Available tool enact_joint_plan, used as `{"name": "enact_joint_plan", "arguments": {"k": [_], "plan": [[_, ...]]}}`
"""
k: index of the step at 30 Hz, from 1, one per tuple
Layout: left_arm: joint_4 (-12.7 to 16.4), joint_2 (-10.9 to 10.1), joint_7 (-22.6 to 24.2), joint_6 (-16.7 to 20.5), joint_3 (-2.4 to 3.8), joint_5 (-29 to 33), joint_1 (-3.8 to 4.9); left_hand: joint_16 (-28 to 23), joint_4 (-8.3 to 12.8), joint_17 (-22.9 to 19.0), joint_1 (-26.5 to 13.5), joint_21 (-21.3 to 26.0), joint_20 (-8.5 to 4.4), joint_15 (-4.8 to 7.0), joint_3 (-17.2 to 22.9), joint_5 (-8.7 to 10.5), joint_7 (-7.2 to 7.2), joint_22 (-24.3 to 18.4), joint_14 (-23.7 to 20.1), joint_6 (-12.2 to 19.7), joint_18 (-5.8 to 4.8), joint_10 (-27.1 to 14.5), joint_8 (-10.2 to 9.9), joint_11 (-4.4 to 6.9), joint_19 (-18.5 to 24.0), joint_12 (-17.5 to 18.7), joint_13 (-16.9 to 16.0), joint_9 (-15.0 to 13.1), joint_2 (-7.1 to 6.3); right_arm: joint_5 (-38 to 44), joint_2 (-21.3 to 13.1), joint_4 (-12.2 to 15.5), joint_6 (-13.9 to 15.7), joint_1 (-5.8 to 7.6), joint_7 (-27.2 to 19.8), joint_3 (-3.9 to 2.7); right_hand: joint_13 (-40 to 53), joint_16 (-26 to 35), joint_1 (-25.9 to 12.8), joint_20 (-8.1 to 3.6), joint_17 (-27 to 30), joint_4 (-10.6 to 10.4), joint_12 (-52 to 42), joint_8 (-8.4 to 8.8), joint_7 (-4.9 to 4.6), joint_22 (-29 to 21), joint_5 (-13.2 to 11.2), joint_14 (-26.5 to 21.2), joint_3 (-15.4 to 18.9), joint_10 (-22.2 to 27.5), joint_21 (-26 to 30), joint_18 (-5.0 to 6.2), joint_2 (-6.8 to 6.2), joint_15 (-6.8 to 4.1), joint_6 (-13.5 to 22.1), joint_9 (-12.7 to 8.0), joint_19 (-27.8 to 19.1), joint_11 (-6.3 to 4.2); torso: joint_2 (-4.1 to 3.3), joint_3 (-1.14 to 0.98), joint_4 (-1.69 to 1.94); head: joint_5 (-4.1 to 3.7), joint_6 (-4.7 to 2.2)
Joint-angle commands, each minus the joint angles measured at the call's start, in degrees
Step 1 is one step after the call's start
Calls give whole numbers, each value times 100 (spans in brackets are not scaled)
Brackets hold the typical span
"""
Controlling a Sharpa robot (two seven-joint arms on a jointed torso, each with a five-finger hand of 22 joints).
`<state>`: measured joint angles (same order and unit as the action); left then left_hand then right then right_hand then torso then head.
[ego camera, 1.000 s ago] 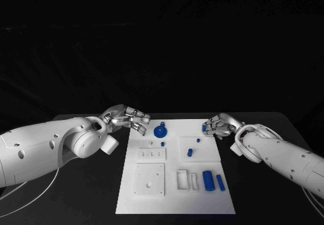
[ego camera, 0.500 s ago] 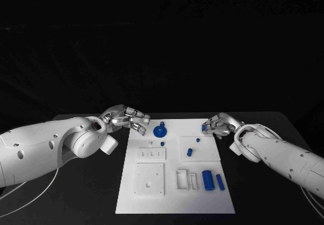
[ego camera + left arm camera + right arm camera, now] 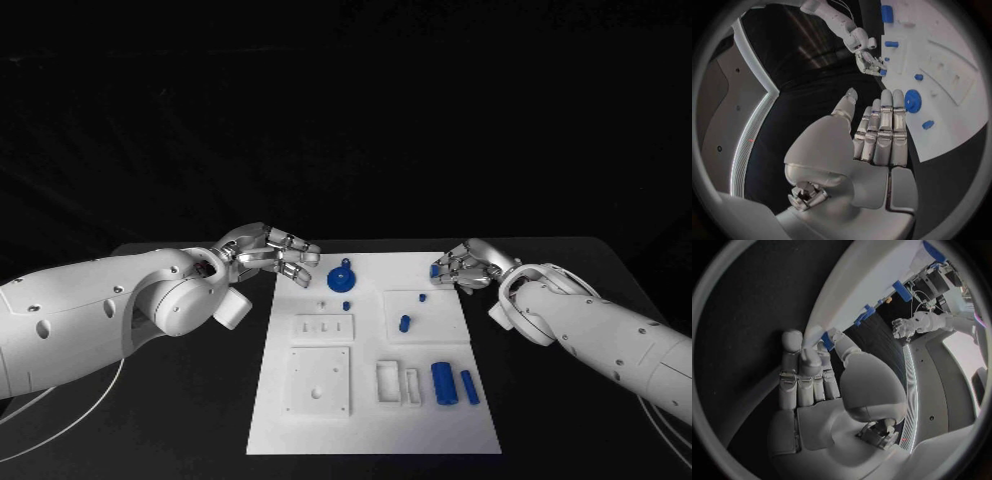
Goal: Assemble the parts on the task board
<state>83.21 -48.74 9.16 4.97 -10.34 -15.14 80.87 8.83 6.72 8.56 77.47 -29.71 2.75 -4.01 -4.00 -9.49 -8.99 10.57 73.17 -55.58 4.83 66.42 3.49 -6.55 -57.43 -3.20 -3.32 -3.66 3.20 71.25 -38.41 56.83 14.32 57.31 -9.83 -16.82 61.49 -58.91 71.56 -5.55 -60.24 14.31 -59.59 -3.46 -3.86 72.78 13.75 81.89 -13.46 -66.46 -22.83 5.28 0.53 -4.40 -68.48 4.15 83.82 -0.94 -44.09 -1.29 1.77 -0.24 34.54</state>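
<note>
I take the white rectangular task board [image 3: 375, 400] on the black table [image 3: 173, 400] as my reference landmark.

Left hand [image 3: 274, 252]: I see it at the board's far left corner, its silver fingers [image 3: 299, 268] curled downward with the tips over the board's left edge. In the left wrist view the same hand [image 3: 873, 135] has its fingers laid side by side and nearly straight, thumb apart, and nothing between them. It holds no part.

Right hand [image 3: 464, 265]: it sits at the board's far right corner, fingers drawn in together. A small blue block [image 3: 436, 271] shows at its fingertips, right on the board's right edge. In the right wrist view the small blue block [image 3: 826, 341] lies between the thumb and the fingertips of this hand [image 3: 811, 385], so I read it as pinched there.

Parts on the board, from the far end toward the near end:
- A round blue disc with a small tab [image 3: 342, 278] lies near the far edge, just beside the left hand's fingertips but apart from them.
- A small blue peg [image 3: 348, 305] sits just behind it toward the near side.
- A raised white square plate [image 3: 428, 318] on the right half carries a tiny blue stud [image 3: 423, 298] and a short blue pin [image 3: 405, 323].
- Two blue cylinders, one thick [image 3: 444, 384] and one thin [image 3: 469, 388], lie side by side near the board's near right corner.
</note>
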Motion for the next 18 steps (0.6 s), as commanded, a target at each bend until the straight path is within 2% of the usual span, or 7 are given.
{"name": "enact_joint_plan", "arguments": {"k": [1,6,9,11,15,18], "plan": [[5,11,17,-92,3,-24,1,-21,25,-6,6,-28,8,14,3,-30,16,0,-29,-15,-16,-49,9,0,26,-26,-8,-3,42,72,4,12,120,-19,76,7,7,-30,-10,-41,-11,0,-21,-18,-6,11,-33,9,-27,-19,-27,-40,-13,-31,-54,28,253,-17,6,-5,-5,3,-2],[1,8,24,-60,3,-23,1,-6,36,-1,-4,-50,1,24,10,-33,18,13,-4,-19,-13,-21,10,9,21,-27,-8,-4,56,64,-14,81,174,-18,156,7,13,-38,-8,-45,-32,-39,-14,-17,1,5,-29,14,-35,-26,-27,-40,-36,-34,-65,28,256,-23,13,-6,-20,5,-17],[1,-7,68,84,2,-1,5,71,54,33,13,-131,-52,83,37,-87,40,54,120,-55,1,95,8,55,-67,-22,-5,-3,88,94,-70,215,178,-11,244,7,22,-61,16,-46,-60,-18,-13,-16,-6,15,19,27,-105,-28,-68,-40,-52,-36,-66,27,260,-23,31,-3,-30,-24,-26],[-8,-23,64,147,1,11,14,197,56,88,3,-234,-106,149,47,-106,61,108,287,-101,8,182,12,95,-169,-25,-5,-5,102,120,-106,317,171,16,306,7,28,-71,12,-47,-76,-5,-13,-16,-15,24,60,28,-173,-29,-95,-38,-71,-36,-59,23,259,-22,46,-5,-41,-16,-40],[-56,-33,-31,257,1,26,49,760,27,424,-60,-640,-297,321,50,-108,120,349,580,-202,-43,451,5,203,-375,-17,-7,-3,122,189,-171,555,130,103,452,6,32,-85,-4,-47,-99,35,-7,-16,-30,36,280,33,-321,-29,-122,-31,-123,-35,-41,18,259,-17,101,-6,-78,15,-51],[-119,-11,-259,381,1,29,97,1384,-47,867,-113,-1040,-434,440,75,-116,151,602,702,-208,-71,698,9,319,-479,-8,-6,-4,190,247,-196,743,53,189,589,7,38,-81,-39,-45,-102,38,-11,-17,-29,39,289,32,-393,-37,-126,-27,-150,-34,-43,19,257,-17,149,1,-94,36,-71]]}}
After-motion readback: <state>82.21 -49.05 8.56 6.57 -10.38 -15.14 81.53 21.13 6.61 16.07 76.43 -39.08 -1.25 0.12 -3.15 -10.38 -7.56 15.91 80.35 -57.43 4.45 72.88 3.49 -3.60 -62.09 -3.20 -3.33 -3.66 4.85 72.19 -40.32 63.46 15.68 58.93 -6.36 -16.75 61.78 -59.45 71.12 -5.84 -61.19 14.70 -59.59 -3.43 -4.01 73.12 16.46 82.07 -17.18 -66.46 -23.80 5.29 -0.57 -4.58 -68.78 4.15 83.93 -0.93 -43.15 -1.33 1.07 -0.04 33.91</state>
